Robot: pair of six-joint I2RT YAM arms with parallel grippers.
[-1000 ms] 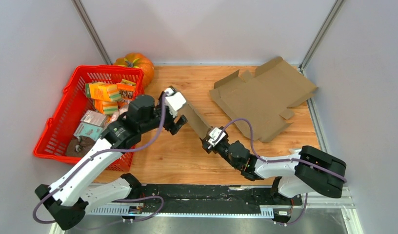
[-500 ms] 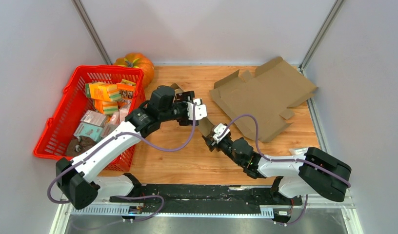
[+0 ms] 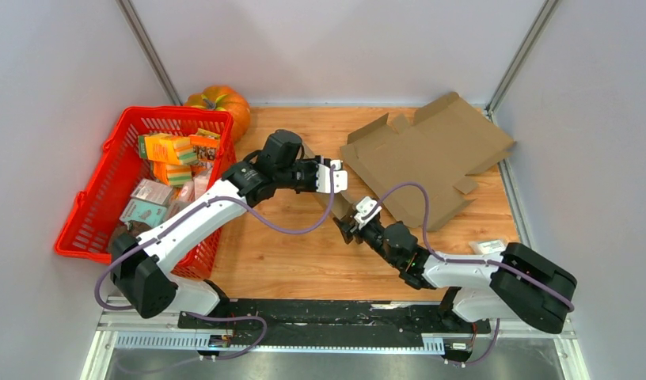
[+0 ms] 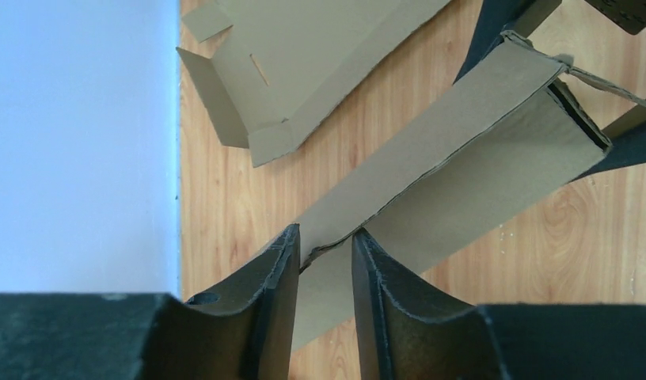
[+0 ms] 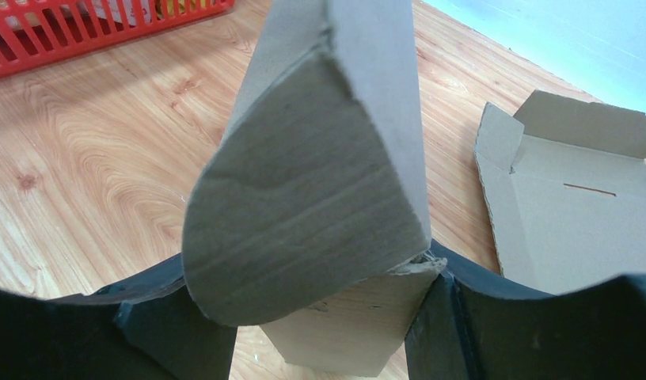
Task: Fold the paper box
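Centrally, both arms reach inward over the table [image 3: 288,245]. The left gripper [image 3: 336,176] is closing on a long edge of the half-folded paper box [image 4: 462,158] and the right gripper [image 3: 353,225] clamps one end. A flat cardboard sheet [image 3: 427,158] lies just beyond, and a red basket [image 3: 90,190] sits at far left.

Narrow brown cardboard box [image 4: 431,146], partly folded, in mid-air; larger unfolded flat blank [image 3: 427,158] at far right.

Tabletop [image 3: 288,253]: light wood planks.
Far left: red basket [image 3: 177,111], orange pumpkin [image 3: 221,103].
Far right: flat cardboard blank [image 3: 427,158].
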